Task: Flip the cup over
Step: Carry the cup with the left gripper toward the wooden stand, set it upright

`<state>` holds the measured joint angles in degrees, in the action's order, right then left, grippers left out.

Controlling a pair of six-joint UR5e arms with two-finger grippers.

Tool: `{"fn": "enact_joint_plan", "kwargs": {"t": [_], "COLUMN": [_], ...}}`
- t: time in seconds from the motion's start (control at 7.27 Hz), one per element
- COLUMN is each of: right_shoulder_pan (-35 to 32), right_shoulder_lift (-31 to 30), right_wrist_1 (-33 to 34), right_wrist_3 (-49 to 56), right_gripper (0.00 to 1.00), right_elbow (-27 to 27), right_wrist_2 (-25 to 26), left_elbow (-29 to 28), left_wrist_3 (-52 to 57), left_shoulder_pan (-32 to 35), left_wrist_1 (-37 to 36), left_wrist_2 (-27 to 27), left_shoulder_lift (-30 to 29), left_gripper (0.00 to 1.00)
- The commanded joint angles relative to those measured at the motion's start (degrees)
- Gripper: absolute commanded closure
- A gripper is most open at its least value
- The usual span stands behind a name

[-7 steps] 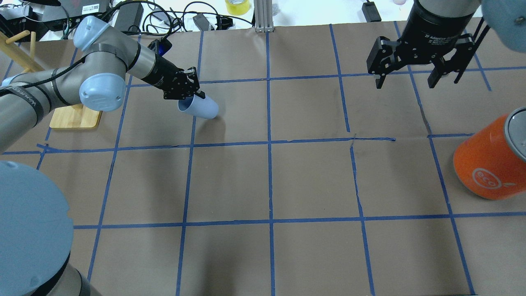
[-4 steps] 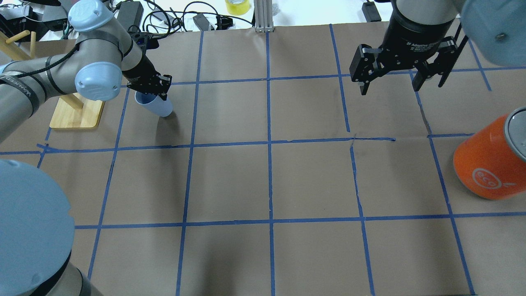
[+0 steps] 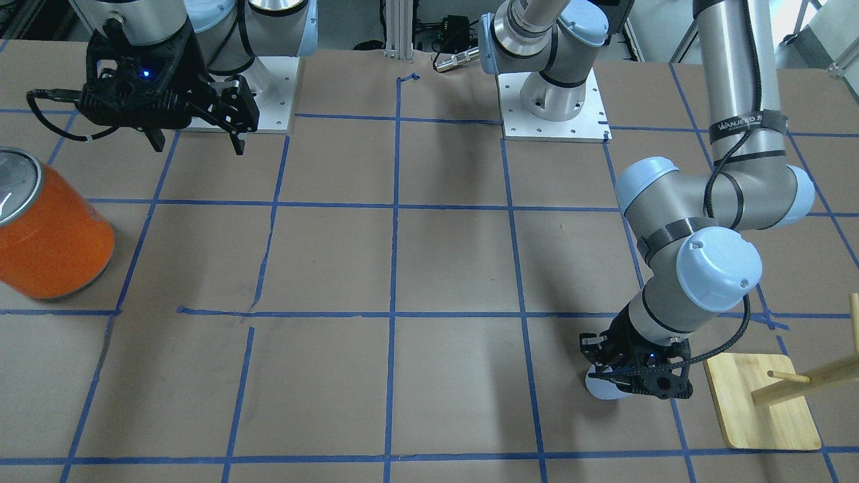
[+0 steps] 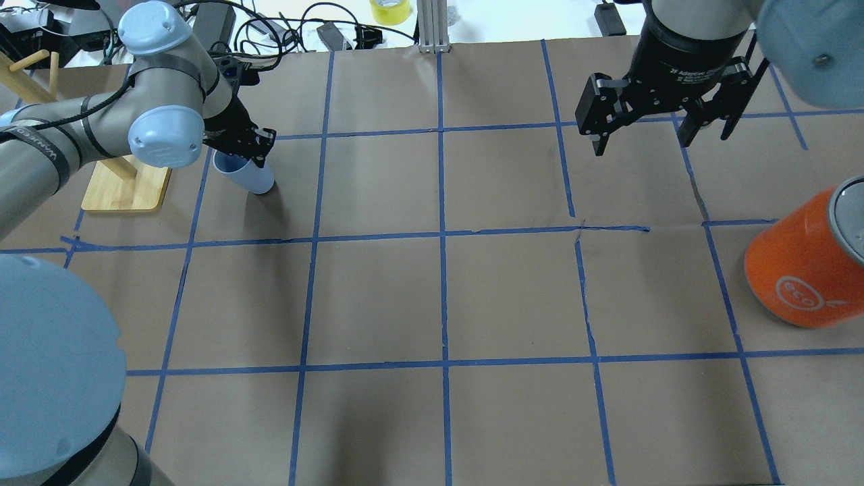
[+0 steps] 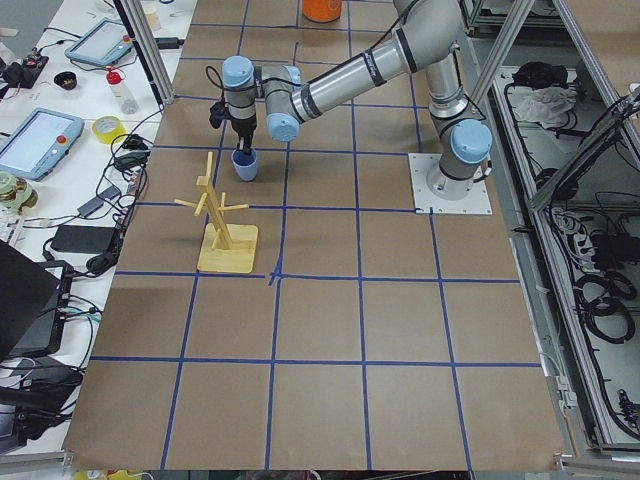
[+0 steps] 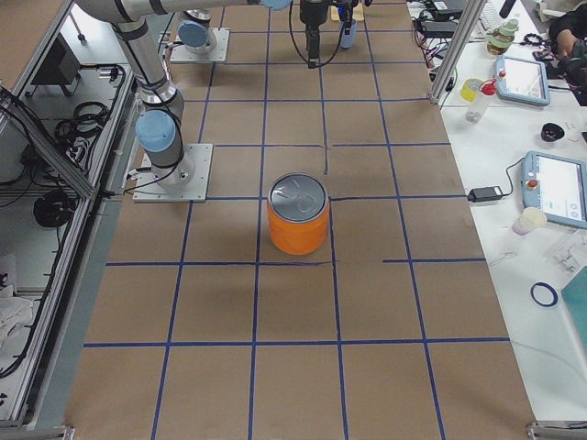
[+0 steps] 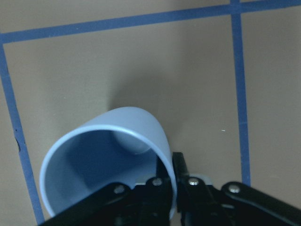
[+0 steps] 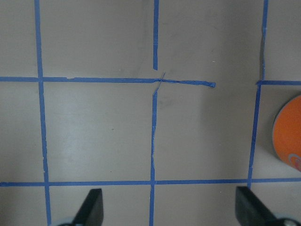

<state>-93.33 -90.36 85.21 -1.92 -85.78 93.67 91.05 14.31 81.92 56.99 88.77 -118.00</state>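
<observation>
The pale blue cup is held near the wooden rack, tilted, mouth up and base down by the paper. My left gripper is shut on its rim. In the left wrist view the fingers pinch the rim wall of the cup, and the bluish inside shows. The cup also shows in the front view below the left gripper, and in the left view. My right gripper hangs open and empty over the far right of the table, also seen in the front view.
A large orange can with a silver top stands at the right edge, also seen in the front view and the right wrist view. A wooden peg rack stands just left of the cup. Cables and a yellow tape roll lie beyond the far edge.
My left gripper has carried the cup to the left, toward the rack, and turned it from lying sideways to nearly upright. My right gripper shifted a little left and stays open.
</observation>
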Motion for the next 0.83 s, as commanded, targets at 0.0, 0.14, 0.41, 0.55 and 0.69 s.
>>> {"fn": "enact_joint_plan", "kwargs": {"t": [0.0,0.14,0.41,0.55,0.69], "right_shoulder_pan": [0.07,0.07,0.07,0.07,0.07], "right_shoulder_lift": [0.09,0.09,0.27,0.27,0.27], "right_wrist_1": [0.05,0.05,0.05,0.13,0.05], "right_wrist_3": [0.07,0.07,0.07,0.07,-0.02], "right_gripper": [0.0,0.0,0.0,0.0,0.0], "right_elbow": [0.0,-0.17,-0.18,-0.18,-0.18], "right_wrist_2": [0.29,0.29,0.2,0.2,0.11], "left_elbow": [-0.34,-0.43,-0.52,-0.95,-1.92], "left_wrist_3": [0.97,0.81,0.72,0.28,0.1], "left_shoulder_pan": [0.0,0.0,0.52,1.05,2.01], "left_wrist_1": [-0.04,0.05,4.06,8.35,13.88], "left_wrist_2": [0.17,0.17,0.26,0.26,0.35], "left_shoulder_lift": [0.05,1.01,5.48,8.98,12.76], "left_gripper": [0.28,0.22,0.16,0.15,0.15]}}
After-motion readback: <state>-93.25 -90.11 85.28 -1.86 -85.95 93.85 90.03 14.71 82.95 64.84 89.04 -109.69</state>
